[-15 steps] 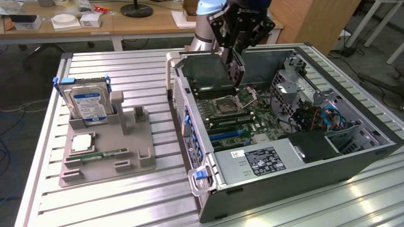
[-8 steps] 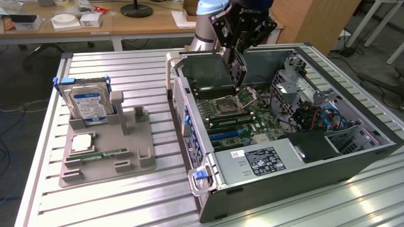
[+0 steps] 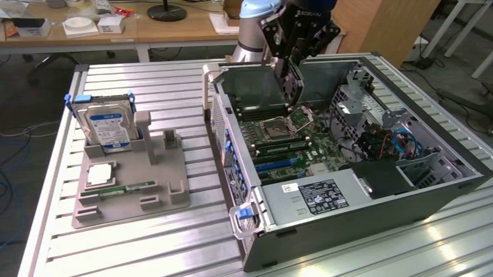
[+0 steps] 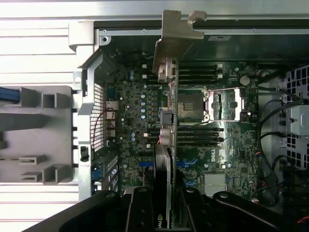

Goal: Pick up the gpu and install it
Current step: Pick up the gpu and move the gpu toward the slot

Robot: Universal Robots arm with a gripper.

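Hanging clamped edge-on in the hand [image 4: 164, 209], the gpu [image 4: 162, 159] above the motherboard [image 4: 135, 111]

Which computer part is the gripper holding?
The gpu, the thin dark card with a silvery bracket, in the gripper over the case. The hard drive and memory stick sit on the grey tray.

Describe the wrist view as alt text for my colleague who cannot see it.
The gripper is shut on the gpu, seen edge-on with its silvery end bracket at the end away from the gripper, held above the open computer case. Beneath it lies the green motherboard with an open CPU socket and rows of memory slots.
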